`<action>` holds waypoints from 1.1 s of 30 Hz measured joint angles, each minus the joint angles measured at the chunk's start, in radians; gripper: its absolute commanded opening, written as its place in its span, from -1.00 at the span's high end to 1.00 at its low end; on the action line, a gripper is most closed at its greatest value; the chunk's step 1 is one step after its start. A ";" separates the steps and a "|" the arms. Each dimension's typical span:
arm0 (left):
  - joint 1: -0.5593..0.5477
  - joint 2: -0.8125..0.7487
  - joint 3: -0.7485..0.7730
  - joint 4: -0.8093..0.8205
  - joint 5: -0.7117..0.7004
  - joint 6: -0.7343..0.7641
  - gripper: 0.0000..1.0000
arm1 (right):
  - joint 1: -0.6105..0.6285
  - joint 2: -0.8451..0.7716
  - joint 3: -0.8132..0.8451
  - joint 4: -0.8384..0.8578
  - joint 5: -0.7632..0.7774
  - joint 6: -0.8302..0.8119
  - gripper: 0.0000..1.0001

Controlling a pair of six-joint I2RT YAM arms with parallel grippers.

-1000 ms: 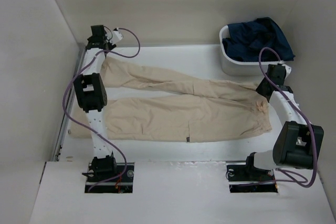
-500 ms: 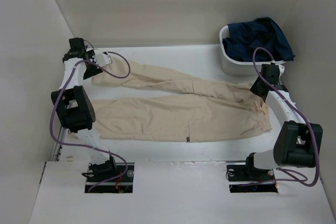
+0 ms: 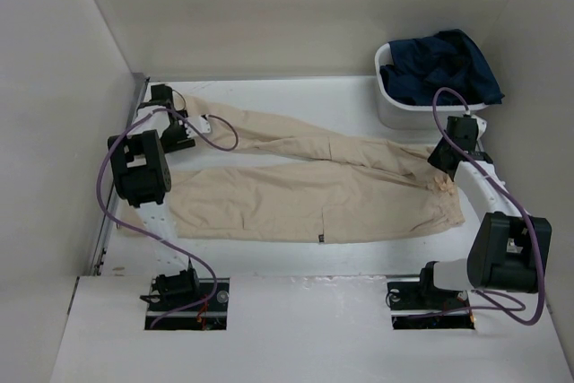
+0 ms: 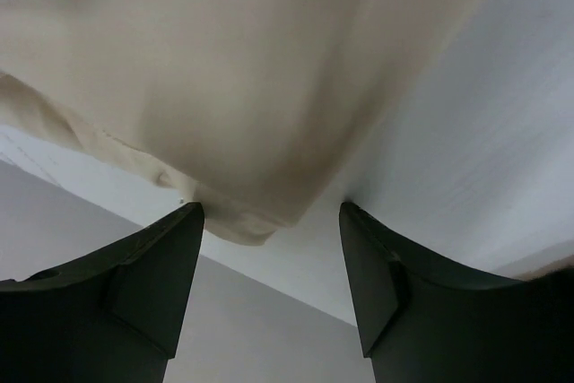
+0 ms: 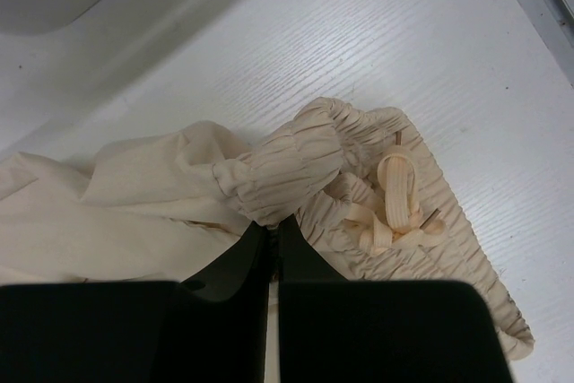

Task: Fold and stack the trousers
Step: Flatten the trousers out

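The beige trousers (image 3: 314, 195) lie spread flat on the white table, legs pointing left and waistband at the right. My left gripper (image 3: 190, 128) is low at the far leg's cuff, open; in the left wrist view the cuff (image 4: 224, 87) hangs just beyond the parted fingertips of the gripper (image 4: 269, 209), with nothing pinched. My right gripper (image 3: 441, 166) is at the waistband's far corner. The right wrist view shows that gripper (image 5: 273, 227) shut on a bunch of the gathered waistband (image 5: 291, 163), the drawstring bow (image 5: 395, 195) lying just to the right.
A white bin (image 3: 393, 107) holding dark blue clothes (image 3: 444, 65) stands at the back right, close behind my right arm. The enclosure's walls run along the left, back and right of the table. A small dark tag (image 3: 319, 239) shows on the near leg's edge.
My left arm has swung from the back left corner down and towards the far leg's cuff, its jaws now closing. The right arm has barely moved and keeps its hold.
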 measured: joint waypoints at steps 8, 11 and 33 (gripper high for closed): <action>-0.001 0.081 0.046 0.124 -0.084 -0.012 1.00 | -0.016 0.000 0.000 0.000 -0.006 0.007 1.00; 0.005 0.094 0.079 0.123 -0.085 -0.027 1.00 | -0.035 -0.002 0.002 0.002 -0.010 0.010 1.00; 0.055 -0.474 0.297 -0.333 0.023 -0.022 0.90 | -0.151 -0.344 -0.060 0.083 -0.180 0.010 1.00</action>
